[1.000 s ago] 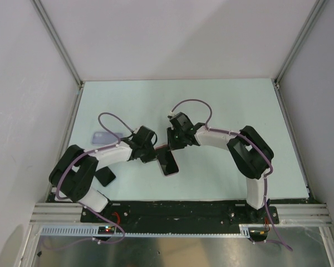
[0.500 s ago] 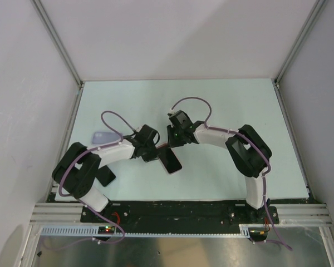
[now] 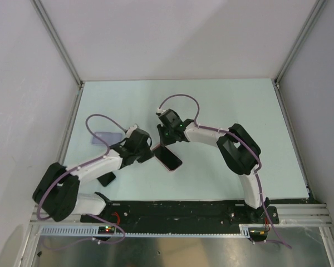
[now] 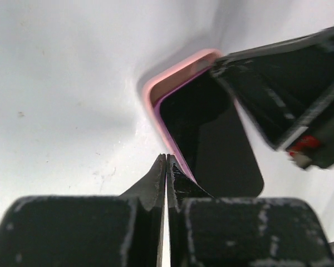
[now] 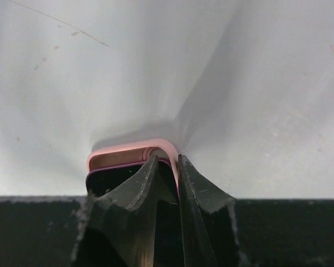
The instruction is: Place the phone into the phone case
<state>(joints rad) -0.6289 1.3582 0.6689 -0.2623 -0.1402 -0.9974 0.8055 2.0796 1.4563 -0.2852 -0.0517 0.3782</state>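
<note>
A black phone (image 3: 168, 157) lies screen up, partly seated in a pink phone case (image 4: 172, 75) near the middle of the table. At its far end the case rim (image 5: 128, 150) stands clear of the phone (image 5: 108, 175). My right gripper (image 5: 167, 158) is shut on the case's corner wall, one finger on the phone's face and the other outside the rim. It sits at the phone's far end in the top view (image 3: 163, 142). The left gripper (image 4: 166, 157) is shut with nothing between its tips, which are raised above the phone's left edge (image 3: 152, 151).
A flat lavender object (image 3: 106, 137) lies on the table to the left of the arms. A small black object (image 3: 106, 179) sits near the front edge beside the left arm. White walls with metal rails (image 3: 67, 55) close in the table.
Both grippers and the phone in its case have shifted left and slightly farther away. The left arm has stretched out, its elbow lower and to the left. The right jaws have narrowed.
</note>
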